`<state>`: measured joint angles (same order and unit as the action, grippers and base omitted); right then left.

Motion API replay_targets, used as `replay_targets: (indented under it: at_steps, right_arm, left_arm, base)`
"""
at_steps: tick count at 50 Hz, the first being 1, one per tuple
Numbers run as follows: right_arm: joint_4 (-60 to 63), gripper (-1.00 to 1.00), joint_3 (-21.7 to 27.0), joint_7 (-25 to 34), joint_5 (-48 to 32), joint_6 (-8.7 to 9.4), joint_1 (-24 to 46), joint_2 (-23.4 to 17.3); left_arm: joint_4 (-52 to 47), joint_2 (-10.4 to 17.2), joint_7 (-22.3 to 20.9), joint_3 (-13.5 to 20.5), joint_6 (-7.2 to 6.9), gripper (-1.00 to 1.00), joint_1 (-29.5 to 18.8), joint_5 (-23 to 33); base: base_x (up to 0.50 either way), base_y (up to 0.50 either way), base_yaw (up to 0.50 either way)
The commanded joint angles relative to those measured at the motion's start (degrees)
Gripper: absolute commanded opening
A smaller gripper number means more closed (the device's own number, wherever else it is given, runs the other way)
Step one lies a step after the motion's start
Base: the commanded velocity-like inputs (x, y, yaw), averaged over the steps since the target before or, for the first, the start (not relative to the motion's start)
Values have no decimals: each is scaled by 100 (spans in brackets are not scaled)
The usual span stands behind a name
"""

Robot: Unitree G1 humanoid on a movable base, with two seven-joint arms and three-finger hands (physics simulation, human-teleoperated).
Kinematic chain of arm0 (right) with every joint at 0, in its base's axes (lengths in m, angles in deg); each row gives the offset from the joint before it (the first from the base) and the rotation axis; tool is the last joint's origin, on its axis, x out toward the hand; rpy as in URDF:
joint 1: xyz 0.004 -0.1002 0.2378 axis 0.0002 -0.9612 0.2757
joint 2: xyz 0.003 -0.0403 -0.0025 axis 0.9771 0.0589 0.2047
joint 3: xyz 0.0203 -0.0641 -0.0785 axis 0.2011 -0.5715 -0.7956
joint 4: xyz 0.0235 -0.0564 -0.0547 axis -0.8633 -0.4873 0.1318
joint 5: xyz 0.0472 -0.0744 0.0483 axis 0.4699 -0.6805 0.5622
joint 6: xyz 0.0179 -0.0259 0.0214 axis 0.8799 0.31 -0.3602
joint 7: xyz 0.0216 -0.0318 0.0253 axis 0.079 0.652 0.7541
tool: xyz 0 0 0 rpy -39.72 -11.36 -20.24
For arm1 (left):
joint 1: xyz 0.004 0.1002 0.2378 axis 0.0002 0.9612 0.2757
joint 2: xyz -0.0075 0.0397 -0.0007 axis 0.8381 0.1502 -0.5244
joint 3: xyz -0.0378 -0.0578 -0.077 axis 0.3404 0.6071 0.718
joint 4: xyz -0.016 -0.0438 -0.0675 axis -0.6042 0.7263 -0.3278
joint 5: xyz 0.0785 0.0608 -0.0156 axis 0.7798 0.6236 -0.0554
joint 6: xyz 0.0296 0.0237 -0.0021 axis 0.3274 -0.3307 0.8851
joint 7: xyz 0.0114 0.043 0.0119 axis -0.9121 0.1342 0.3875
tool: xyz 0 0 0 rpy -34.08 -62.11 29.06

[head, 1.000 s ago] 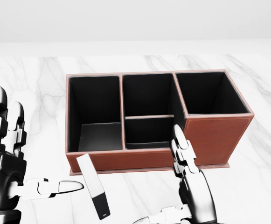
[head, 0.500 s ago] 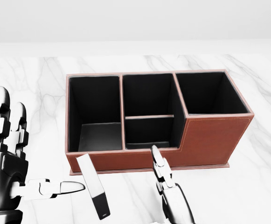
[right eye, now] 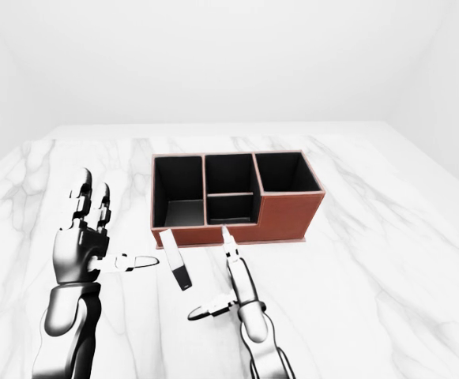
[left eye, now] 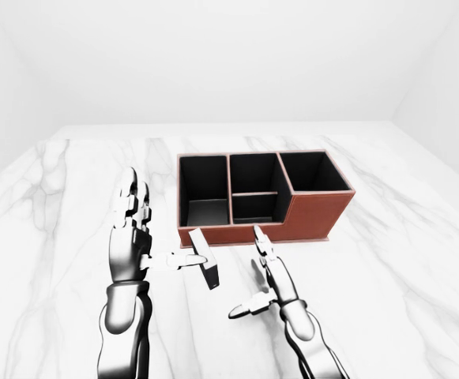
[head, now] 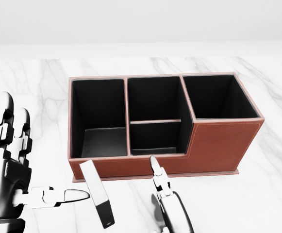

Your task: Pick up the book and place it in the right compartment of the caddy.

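Standing tilted on the marble table (head: 267, 194) just below the caddy (head: 223, 141) in the head view, the book (head: 97, 200) lies between both open hands, left hand (left eye: 138, 237) thumb almost touching, right hand (left eye: 272, 284) farther.

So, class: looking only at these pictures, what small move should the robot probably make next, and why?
Probably bring the right hand leftward to the book and close on it. The book stands on edge, ungrasped, on the marble table just below the caddy; both hands are open, and the left hand only points a finger toward it.
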<state>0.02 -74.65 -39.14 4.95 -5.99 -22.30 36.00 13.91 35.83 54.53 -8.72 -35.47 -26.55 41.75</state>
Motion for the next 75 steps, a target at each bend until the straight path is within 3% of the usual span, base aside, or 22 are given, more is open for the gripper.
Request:
replay_targets:
  at_steps: [1, 19, 26, 75]
  right_arm:
    - [-530, 100, 250, 9, -64, 0, 340, 92]
    - [-836, 100, 278, -69, -347, 0, 459, 195]
    - [-742, 100, 71, -160, -569, 0, 408, 220]
    - [-546, 100, -374, -229, -626, 0, 701, 484]
  left_arm:
    - [39, -4, -67, -31, 0, 100, 55, -32]
    - [75, -2, -67, -27, 0, 100, 66, -18]
    - [14, 5, -55, 3, 0, 100, 32, -24]
    - [123, 0, -63, -28, 0, 100, 51, 2]
  base:
    - [0, 0, 0]
    - [0, 0, 0]
    - [0, 0, 0]
    - [0, 0, 0]
